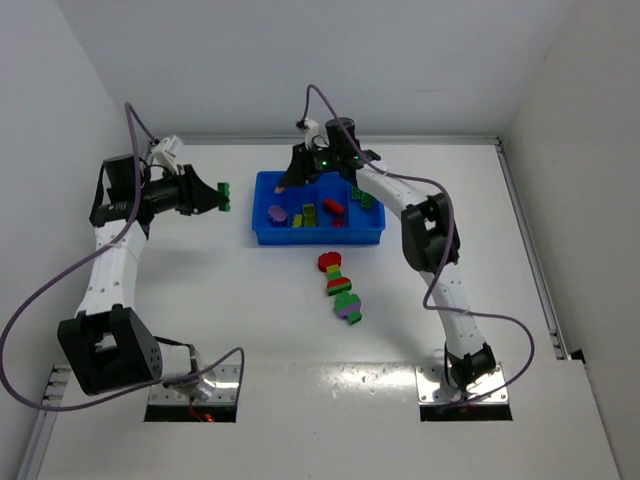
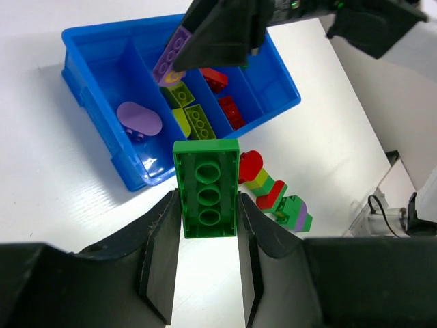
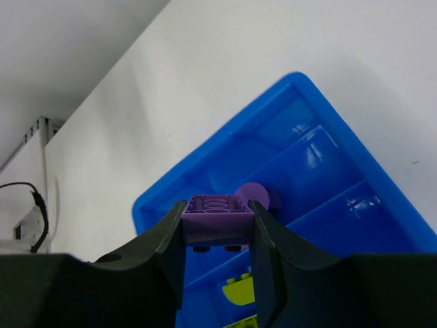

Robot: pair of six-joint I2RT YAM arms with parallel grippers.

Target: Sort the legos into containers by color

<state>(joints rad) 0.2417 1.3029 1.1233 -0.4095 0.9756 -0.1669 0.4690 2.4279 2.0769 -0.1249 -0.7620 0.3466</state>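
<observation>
Holding what, that right hand [image 3: 217, 213] over the tray [image 3: 218, 140]? — Desk

A purple brick [image 3: 217, 208], clamped between both fingers, off the table [image 1: 200, 300] and above the tray's left end. The purple compartment, with one rounded purple piece [image 3: 254, 195] lying in it, sits just below and a little beyond the brick. By my reading, a short drop is all this step needs. — Photographer

And how does the brick lie? — Desk

Tilted. Its long axis runs out along the fingers and slants down toward the tray, and the free end pokes out below the hand. — Photographer

The left hand [image 2: 207, 199]? — Desk

Closed on a green brick [image 2: 206, 188], held in the air beside the tray's left end and apart from it. That brick's long axis runs crosswise to the fingers, with the hollow underside facing the wrist camera. What looks like a green piece [image 1: 366, 198], small in the overhead view, lies in the far right compartment. So this brick has the whole tray to cross, and the right arm is the nearer one to that end. I'd expect the left hand to wait until the right one is out of the way. — Photographer

Anything unsorted? — Desk

A mixed stack [image 1: 340, 285] of red, yellow-green, green and purple lies on the table just in front of the tray. Neither hand touches it. — Photographer
</observation>
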